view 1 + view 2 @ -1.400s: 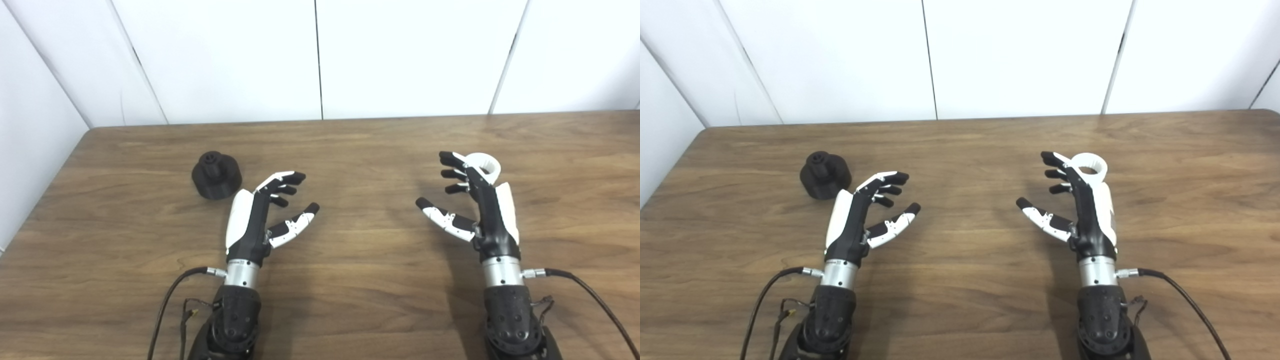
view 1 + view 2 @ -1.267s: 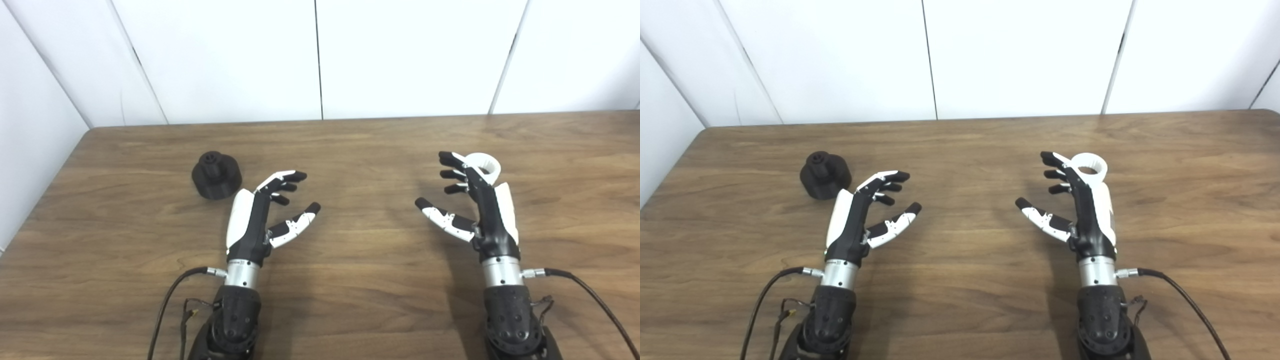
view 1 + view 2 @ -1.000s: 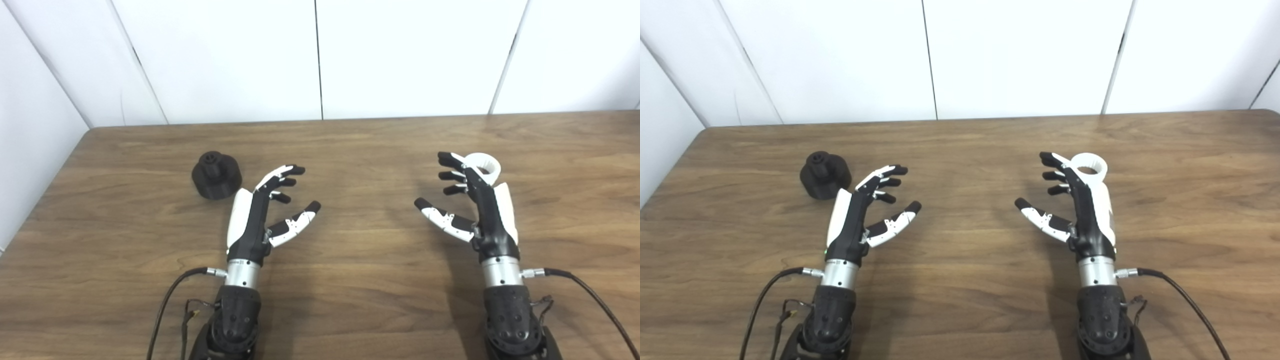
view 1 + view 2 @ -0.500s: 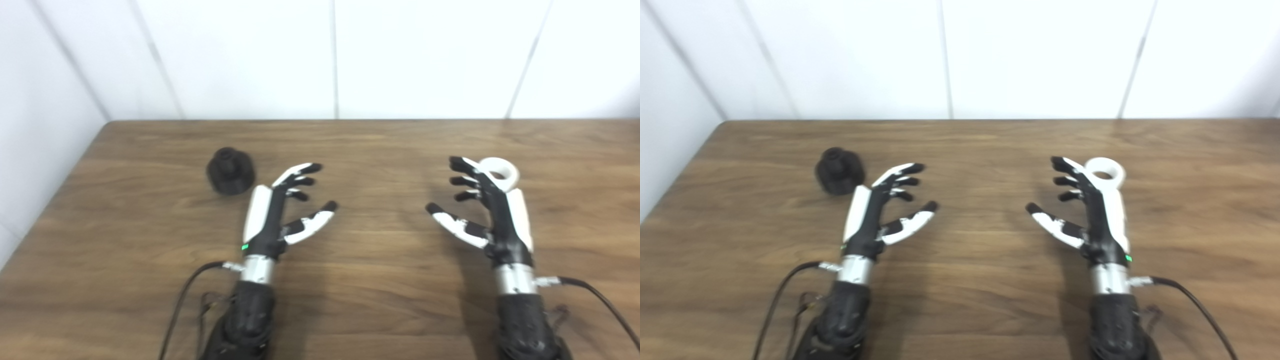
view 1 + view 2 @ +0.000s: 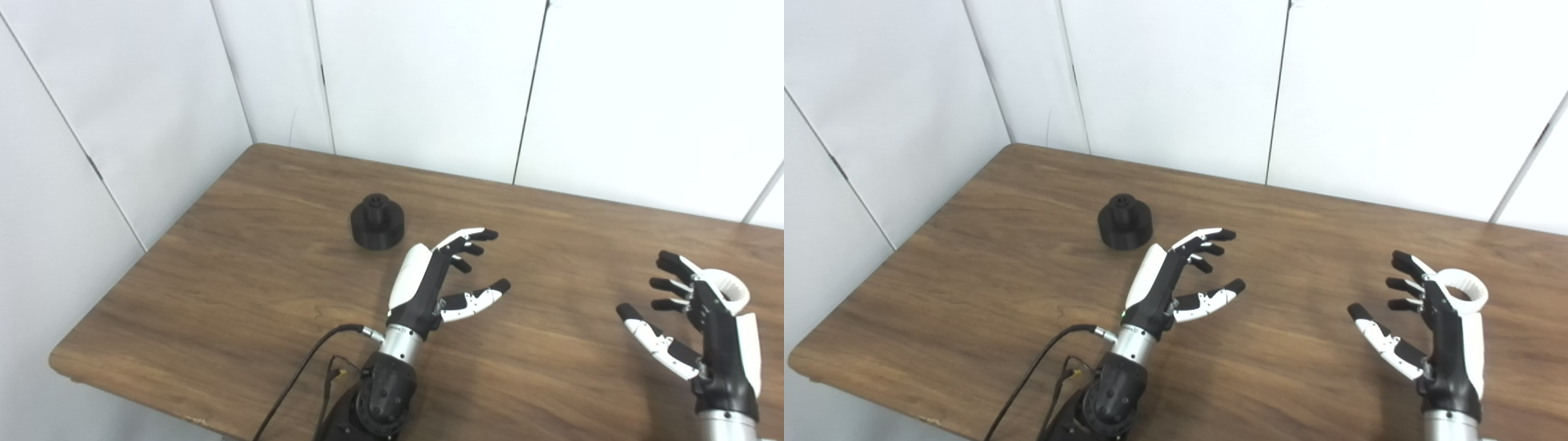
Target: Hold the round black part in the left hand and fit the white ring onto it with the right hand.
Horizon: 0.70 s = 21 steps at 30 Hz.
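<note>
The round black part (image 5: 377, 222) stands on the wooden table (image 5: 257, 257), a low disc with a knob on top; it also shows in the right eye view (image 5: 1124, 229). My left hand (image 5: 438, 275) is open and empty, to the right of and nearer than the black part, apart from it. The white ring (image 5: 729, 290) lies flat on the table just behind my right hand (image 5: 698, 331), partly hidden by its fingers. My right hand is open and empty, palm turned left; it also shows in the right eye view (image 5: 1427, 334).
White wall panels (image 5: 416, 79) close off the table at the back and on the left. The table's left corner and front edge (image 5: 79, 373) are in view. A black cable (image 5: 294, 386) runs from my left wrist.
The camera has swung left and tilted, so the whole scene has shifted right in the picture. Both hands stay open at about the same places on the table; the part and ring have not moved.
</note>
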Tool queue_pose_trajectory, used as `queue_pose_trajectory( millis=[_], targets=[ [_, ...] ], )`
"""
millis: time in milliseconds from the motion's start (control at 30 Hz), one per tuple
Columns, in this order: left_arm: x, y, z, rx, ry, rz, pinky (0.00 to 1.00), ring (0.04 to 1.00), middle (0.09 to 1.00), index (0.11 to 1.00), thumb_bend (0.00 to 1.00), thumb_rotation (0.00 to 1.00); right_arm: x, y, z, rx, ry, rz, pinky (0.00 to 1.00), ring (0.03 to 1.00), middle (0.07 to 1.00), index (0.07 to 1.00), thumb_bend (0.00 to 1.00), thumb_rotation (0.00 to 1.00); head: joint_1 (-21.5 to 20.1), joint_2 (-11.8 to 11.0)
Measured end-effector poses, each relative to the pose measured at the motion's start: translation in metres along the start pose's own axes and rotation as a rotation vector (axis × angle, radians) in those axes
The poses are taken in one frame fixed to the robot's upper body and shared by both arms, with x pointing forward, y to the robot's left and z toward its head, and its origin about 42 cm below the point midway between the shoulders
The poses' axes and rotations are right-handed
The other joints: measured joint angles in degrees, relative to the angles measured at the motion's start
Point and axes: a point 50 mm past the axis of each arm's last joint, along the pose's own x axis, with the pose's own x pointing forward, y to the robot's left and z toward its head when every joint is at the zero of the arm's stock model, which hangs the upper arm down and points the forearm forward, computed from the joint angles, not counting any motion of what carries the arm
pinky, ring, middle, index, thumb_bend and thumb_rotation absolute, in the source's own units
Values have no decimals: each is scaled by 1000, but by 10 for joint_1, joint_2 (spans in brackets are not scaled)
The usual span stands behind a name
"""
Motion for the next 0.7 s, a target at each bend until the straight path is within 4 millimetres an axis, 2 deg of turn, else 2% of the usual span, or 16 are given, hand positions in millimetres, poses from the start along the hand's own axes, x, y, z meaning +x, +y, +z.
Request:
queue_pose_trajectory(
  millis=[267,533,700],
  targets=[
    [0,4,-2,59,7,-7,643,772,806,728,577,322,0,0,0,1,-1,-4,581,715,797,800,631,256,-2,1],
    [2,23,-6,223,9,9,669,764,799,732,604,334,1,0,1,2,-6,-13,572,711,797,800,633,266,1,2],
    [4,35,-3,271,8,49,701,821,839,751,640,342,1,0,0,2,-8,-14,574,713,798,799,638,266,1,3]
  ],
)
